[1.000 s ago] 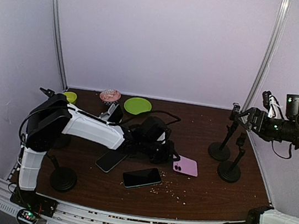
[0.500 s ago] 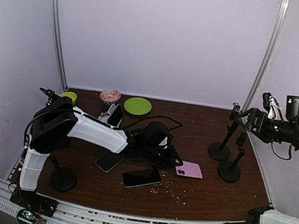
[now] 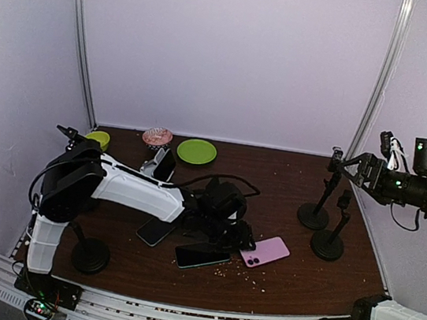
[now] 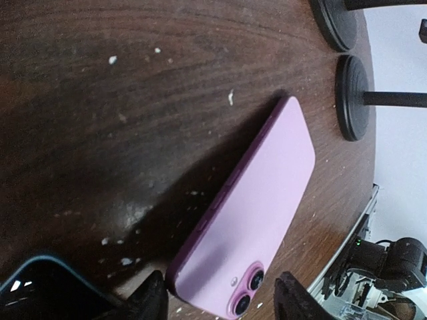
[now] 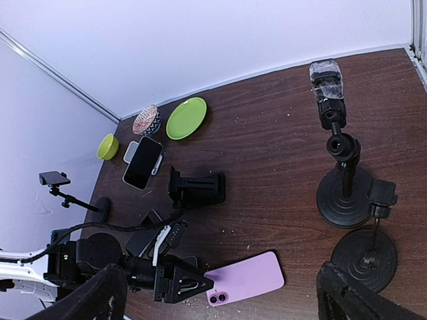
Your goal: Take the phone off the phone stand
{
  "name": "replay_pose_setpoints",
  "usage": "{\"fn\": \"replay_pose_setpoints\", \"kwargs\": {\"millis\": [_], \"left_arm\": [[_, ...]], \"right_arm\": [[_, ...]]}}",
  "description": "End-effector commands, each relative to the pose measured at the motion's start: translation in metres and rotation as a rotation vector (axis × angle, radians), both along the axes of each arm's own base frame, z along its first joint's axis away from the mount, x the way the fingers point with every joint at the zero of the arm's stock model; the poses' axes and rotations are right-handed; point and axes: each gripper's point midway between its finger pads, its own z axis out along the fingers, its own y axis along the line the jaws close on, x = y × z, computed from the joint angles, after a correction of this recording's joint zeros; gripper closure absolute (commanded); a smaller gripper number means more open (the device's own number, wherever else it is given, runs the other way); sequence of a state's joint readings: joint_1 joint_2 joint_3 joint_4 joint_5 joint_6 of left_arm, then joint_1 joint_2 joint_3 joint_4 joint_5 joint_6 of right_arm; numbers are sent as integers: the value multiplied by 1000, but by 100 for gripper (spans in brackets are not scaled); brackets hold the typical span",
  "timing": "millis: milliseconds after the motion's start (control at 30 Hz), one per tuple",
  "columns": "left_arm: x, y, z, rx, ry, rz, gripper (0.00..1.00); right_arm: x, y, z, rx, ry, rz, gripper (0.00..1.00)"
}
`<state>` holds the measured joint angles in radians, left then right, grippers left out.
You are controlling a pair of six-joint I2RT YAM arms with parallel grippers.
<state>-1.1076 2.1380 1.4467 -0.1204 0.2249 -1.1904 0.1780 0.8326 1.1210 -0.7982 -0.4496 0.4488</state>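
Observation:
The pink phone (image 3: 264, 251) (image 4: 260, 207) (image 5: 245, 277) lies flat on the brown table, back up, its camera end toward my left gripper (image 3: 237, 238) (image 4: 223, 303) (image 5: 200, 283). That gripper is low over the table and open. Its fingers (image 4: 152, 301) flank the phone's camera end, one close to the edge and the other clearly apart from it. A black phone stand (image 5: 197, 189) lies empty on the table behind the left wrist. My right gripper (image 3: 339, 159) (image 5: 225, 293) hangs high at the right, open and empty.
Two dark phones (image 3: 202, 254) (image 3: 156, 230) lie near the left arm. Another phone leans in a white holder (image 3: 164, 163). A green plate (image 3: 196, 151), patterned bowl (image 3: 157, 136) and small green bowl (image 3: 99, 138) stand at the back. Black pole stands (image 3: 315, 216) (image 3: 329, 244) (image 3: 90, 254) rise right and left.
My left gripper, shut on the pink phone a second ago, has opened. The phone has swung a little toward the near edge and now rests flat. The right arm barely moved.

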Motion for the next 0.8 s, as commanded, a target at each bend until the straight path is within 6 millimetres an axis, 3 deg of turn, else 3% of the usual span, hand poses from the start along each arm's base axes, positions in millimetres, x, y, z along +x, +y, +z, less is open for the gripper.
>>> {"fn": "replay_pose_setpoints", "kwargs": {"millis": [0, 200, 333, 433, 567, 767], "left_arm": [[5, 2, 39, -4, -78, 9, 40], [3, 15, 29, 99, -68, 5, 29], [6, 23, 53, 159, -170, -14, 28], [10, 47, 76, 290, -274, -29, 28], [10, 98, 108, 482, -366, -27, 30], [0, 222, 144, 754, -417, 155, 30]], "right_arm": [[-1, -1, -4, -13, -12, 2, 0], [0, 1, -6, -23, -22, 20, 0], [-1, 4, -6, -19, -31, 45, 0], [-3, 7, -5, -18, -41, 68, 0], [-9, 17, 1, 13, -59, 122, 1], [-15, 35, 16, 45, -94, 206, 1]]}}
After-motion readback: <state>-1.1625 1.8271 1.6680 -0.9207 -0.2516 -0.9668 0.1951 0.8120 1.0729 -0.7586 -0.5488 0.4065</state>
